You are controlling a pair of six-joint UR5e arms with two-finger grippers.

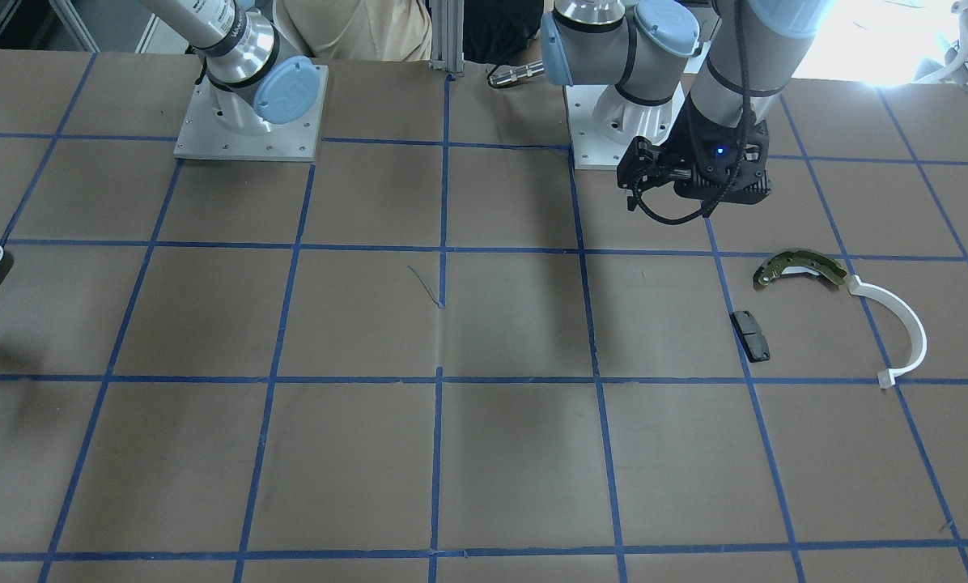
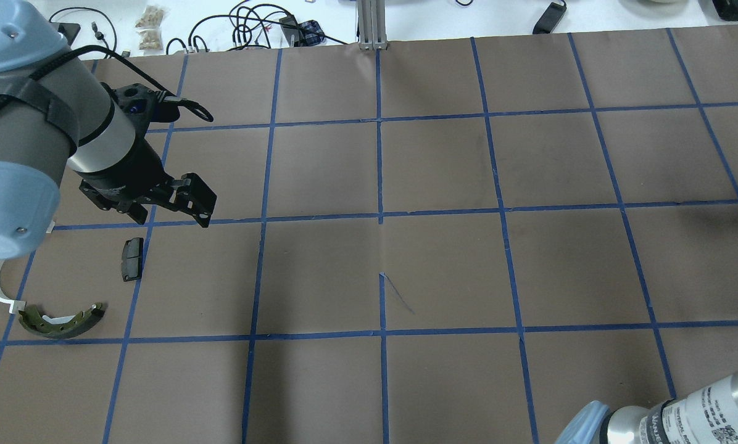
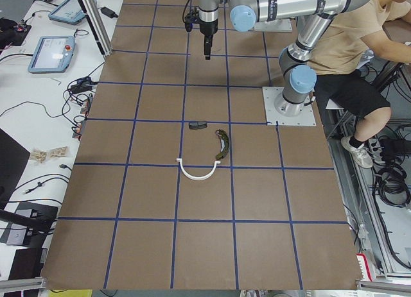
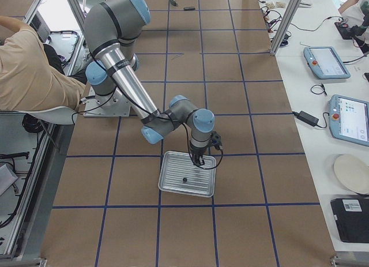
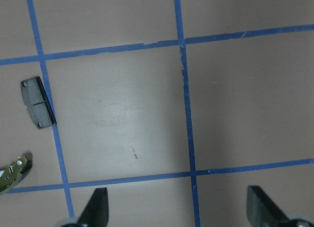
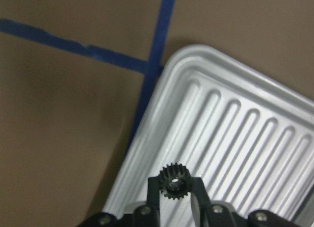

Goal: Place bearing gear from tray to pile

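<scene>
The pale ribbed tray [image 6: 235,119] lies under my right gripper [image 6: 173,184], which is shut on a small black bearing gear [image 6: 173,179] just above the tray's floor, near a rounded corner. The exterior right view shows that gripper [image 4: 198,162] over the tray [image 4: 173,187]. The pile lies at the far end of the table: an olive brake shoe [image 1: 800,267], a white plastic arc [image 1: 909,324] and a dark pad [image 1: 751,334]. My left gripper [image 2: 171,213] hovers open and empty beside the pad [image 2: 132,259]. Its fingertips [image 5: 98,207] stand wide apart.
A small dark part [image 4: 184,179] lies on the tray floor in the exterior right view. The brown table has a blue tape grid [image 2: 380,216]. A seated person [image 4: 29,71] is behind the robot bases. Cables and tablets [image 4: 326,62] lie on the white side bench.
</scene>
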